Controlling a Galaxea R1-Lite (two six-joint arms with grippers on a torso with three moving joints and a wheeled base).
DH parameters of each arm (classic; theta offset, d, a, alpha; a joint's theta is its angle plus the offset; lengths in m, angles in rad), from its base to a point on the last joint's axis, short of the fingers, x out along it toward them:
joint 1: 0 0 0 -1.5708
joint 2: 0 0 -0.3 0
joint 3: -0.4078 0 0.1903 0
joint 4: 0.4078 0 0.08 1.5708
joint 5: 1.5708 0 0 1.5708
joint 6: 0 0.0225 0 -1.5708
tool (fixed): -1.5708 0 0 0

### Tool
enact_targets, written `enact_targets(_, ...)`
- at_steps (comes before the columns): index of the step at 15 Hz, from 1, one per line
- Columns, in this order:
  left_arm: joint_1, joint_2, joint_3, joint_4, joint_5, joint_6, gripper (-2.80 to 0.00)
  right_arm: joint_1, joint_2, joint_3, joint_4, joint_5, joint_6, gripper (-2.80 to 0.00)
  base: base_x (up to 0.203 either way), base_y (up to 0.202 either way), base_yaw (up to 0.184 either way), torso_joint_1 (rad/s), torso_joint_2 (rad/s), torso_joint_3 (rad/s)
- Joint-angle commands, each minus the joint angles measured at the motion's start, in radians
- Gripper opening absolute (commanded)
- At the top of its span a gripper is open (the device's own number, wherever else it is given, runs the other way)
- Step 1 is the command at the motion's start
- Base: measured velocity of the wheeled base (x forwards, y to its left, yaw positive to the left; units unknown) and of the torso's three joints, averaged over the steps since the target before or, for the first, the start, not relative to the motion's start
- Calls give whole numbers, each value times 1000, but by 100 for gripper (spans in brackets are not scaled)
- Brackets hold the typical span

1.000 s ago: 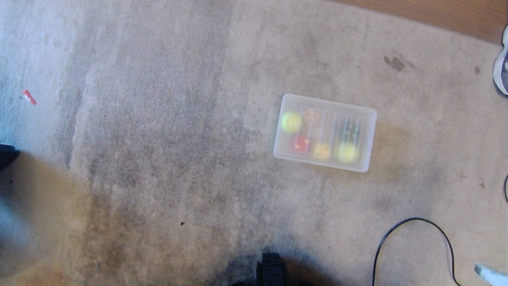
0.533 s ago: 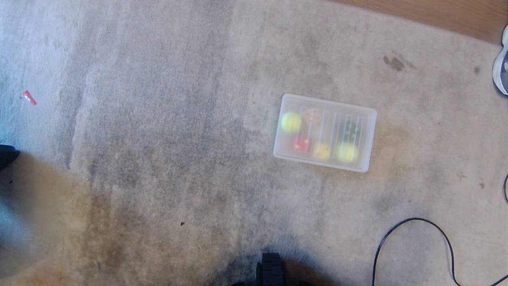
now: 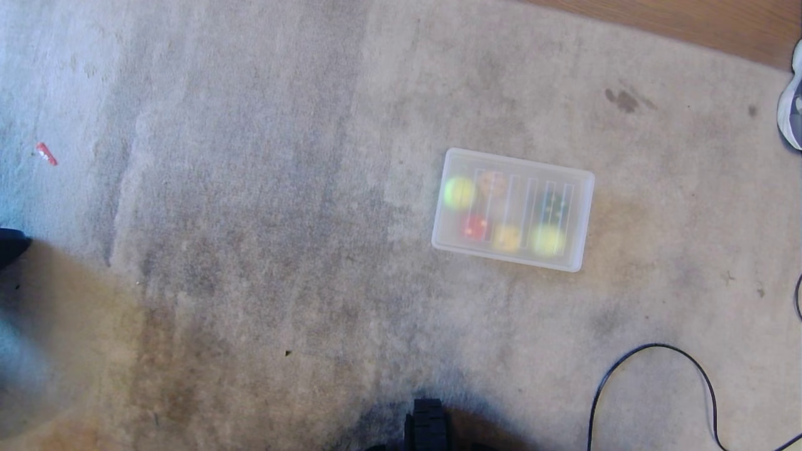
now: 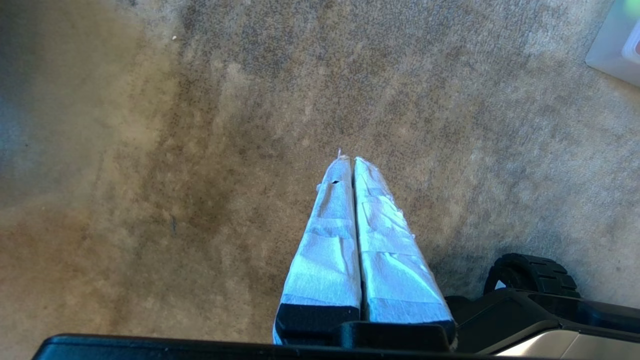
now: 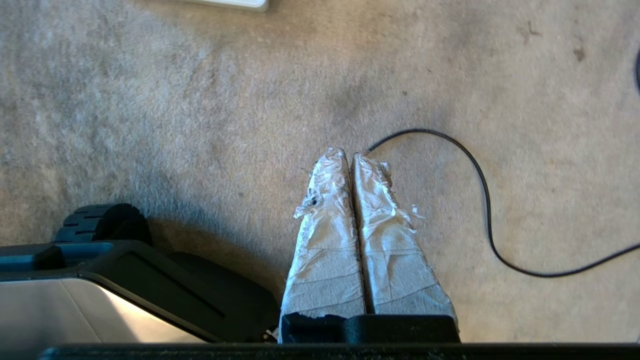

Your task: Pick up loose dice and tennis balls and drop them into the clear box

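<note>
Left gripper (image 4: 350, 160): clenched on nothing, parked over bare carpet (image 3: 250, 219).
Clear box (image 3: 579, 219): on the carpet right of centre, ribbed lid on; two tennis balls (image 3: 459, 191) and four dice (image 3: 475, 227) show blurred inside.
Right gripper (image 5: 347, 154): clenched empty near a black cable (image 5: 482, 185); a second ago its tip showed at the head view's right edge, now gone.
Meaning: nothing loose remains; task looks finished.

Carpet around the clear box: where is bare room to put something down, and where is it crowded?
The widest bare stretch of carpet lies left of the clear box, out to a small red scrap. Another bare strip runs between the box and the wooden floor. It is crowded at the lower right, where a black cable loops.
</note>
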Motion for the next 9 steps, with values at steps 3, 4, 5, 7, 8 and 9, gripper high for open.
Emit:
enact_targets(3, 0, 0, 0, 0, 2, -1, -280, 11, -8, 2, 4, 28, -43, -280, 0, 0, 0, 0, 0, 0)
enact_targets(4, 0, 0, 0, 0, 1, -1, -280, 10, -8, 2, 4, 28, -41, -280, 0, 0, 0, 0, 0, 0)
enact_targets(5, 0, 0, 0, -1, 2, -1, -280, 10, -8, 2, 4, 28, -38, -280, 0, 0, 0, 0, 0, 0)
enact_targets(7, 0, 0, 0, -1, 0, -1, -280, 10, -8, 2, 4, 28, -39, -280, 0, 0, 0, 0, 0, 0)
enact_targets(8, 0, 0, 0, 2, 0, 3, -280, 10, -8, 2, 4, 28, -38, -280, 0, 0, 0, 0, 0, 0)
enact_targets(9, 0, 0, 0, 2, 0, 3, -280, 10, -8, 3, 4, 28, -38, -280, 0, 0, 0, 0, 0, 0)
